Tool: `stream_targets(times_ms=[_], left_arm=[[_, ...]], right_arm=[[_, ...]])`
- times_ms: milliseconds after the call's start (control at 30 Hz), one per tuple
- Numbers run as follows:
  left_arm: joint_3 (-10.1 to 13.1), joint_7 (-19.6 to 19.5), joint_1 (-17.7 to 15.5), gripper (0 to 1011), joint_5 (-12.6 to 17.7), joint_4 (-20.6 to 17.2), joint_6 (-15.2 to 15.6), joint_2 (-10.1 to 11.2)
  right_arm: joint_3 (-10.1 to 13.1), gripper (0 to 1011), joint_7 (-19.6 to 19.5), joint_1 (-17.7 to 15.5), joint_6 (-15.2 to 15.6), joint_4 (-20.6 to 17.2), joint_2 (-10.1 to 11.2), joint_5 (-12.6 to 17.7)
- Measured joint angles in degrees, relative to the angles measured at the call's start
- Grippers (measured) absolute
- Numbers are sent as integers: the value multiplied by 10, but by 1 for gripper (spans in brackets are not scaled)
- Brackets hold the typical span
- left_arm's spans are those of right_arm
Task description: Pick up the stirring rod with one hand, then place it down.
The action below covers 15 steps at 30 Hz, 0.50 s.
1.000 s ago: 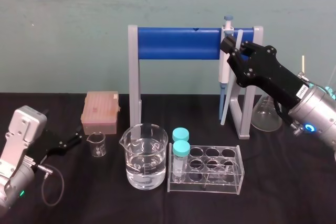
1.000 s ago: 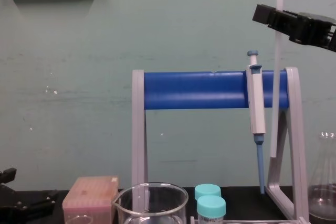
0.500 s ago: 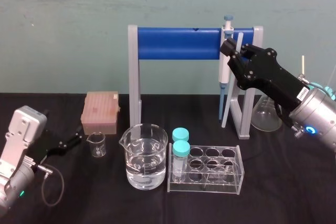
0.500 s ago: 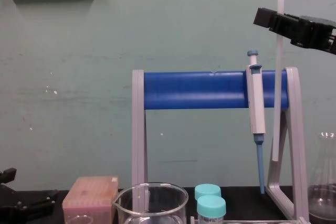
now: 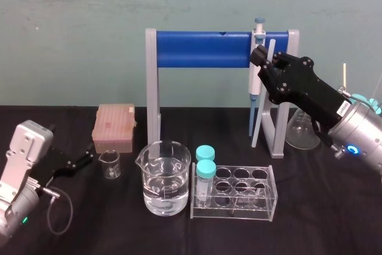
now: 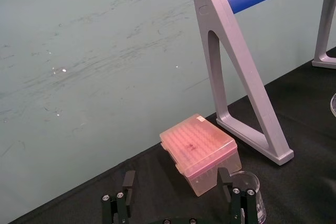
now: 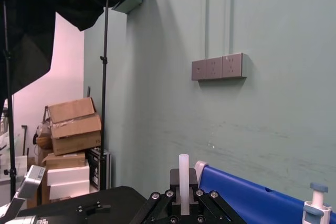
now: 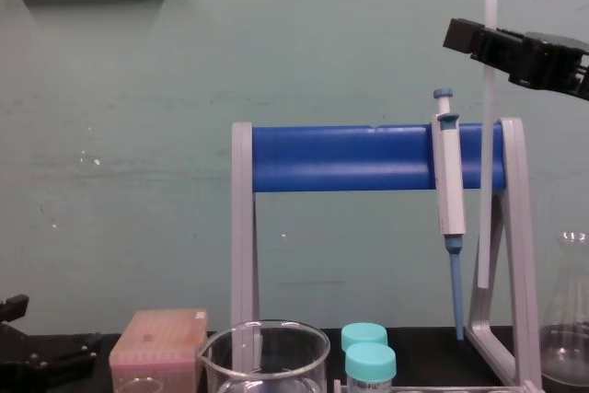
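at six o'clock, nearest us, the water beaker and the tube rack are sitting untouched. at eight o'clock our left gripper is lying low over the black table, fingers spread and empty, parked there, we judge, to keep clear of the glassware. farther out at two o'clock our right gripper is clamping the stirring rod near its top end, so it is hanging almost upright just beside the pipette on the blue-barred stand, lower tip off the table, ready, we think, for setting down.
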Motion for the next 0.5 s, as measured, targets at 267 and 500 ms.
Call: stream_targets(times_ms=[267, 500], left_arm=[[0, 0, 0, 1000, 0, 0, 0, 0], [0, 0, 0, 1000, 0, 0, 0, 0]], right_arm=[[-2, 69, 3, -1, 1, 0, 4, 0], [-4, 69, 9, 0, -1, 5, 5, 0]])
